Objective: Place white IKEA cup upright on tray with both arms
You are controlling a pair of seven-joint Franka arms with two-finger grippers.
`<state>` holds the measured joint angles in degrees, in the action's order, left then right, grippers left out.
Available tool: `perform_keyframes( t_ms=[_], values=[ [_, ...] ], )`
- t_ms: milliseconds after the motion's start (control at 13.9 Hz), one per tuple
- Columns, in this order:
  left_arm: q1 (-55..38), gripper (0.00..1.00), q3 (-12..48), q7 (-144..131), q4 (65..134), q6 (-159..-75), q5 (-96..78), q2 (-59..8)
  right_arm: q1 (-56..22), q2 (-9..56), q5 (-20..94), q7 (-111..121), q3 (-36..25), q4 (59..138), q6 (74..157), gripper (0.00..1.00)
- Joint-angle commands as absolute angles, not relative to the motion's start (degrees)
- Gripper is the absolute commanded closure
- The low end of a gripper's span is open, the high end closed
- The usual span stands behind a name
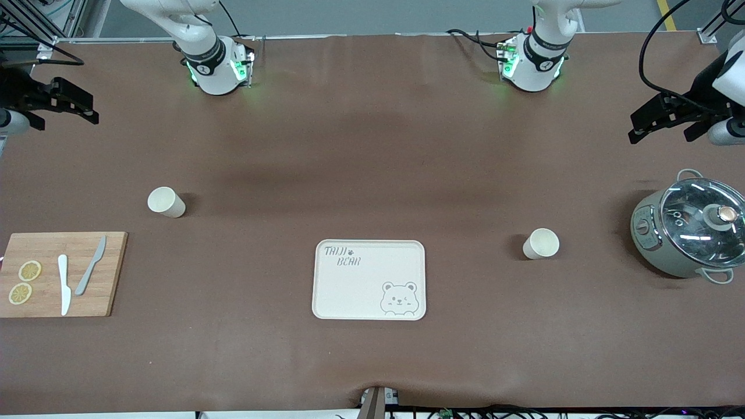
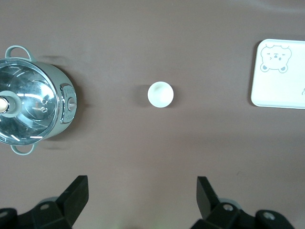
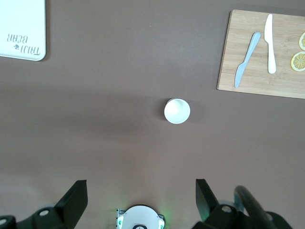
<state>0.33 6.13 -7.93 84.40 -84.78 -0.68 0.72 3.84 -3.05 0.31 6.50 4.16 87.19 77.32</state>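
Observation:
Two white cups stand upright on the brown table. One cup (image 1: 166,202) is toward the right arm's end and shows in the right wrist view (image 3: 177,110). The other cup (image 1: 541,243) is toward the left arm's end and shows in the left wrist view (image 2: 160,94). The cream-white bear tray (image 1: 361,285) lies bare between them, nearer the front camera; its edge also shows in the left wrist view (image 2: 281,81) and the right wrist view (image 3: 21,19). My left gripper (image 1: 637,127) (image 2: 142,191) hangs open and empty, high over its end of the table. My right gripper (image 1: 90,110) (image 3: 141,193) hangs open and empty, high over its end.
A grey pot with a glass lid (image 1: 689,233) stands at the left arm's end, beside that cup. A wooden cutting board (image 1: 58,302) with two knives and lemon slices lies at the right arm's end, nearer the front camera than the other cup.

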Motion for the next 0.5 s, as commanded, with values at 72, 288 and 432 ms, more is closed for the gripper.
perform_keyframes(
  t_ms=[72,288,432],
  values=[
    [0.5,0.0,6.4,-7.6,83.8,-83.1,0.1,1.1,4.9,-3.6,1.1,7.2,4.7,87.3,76.8,0.0],
    [0.7,0.0,6.1,-7.6,83.8,-83.1,0.2,0.6,4.9,-3.7,1.1,7.2,4.7,87.3,76.8,0.0],
    [0.8,0.0,6.1,-7.5,84.3,-83.1,0.5,0.5,4.9,-3.7,1.1,7.2,4.7,87.3,76.8,0.0]
  ],
)
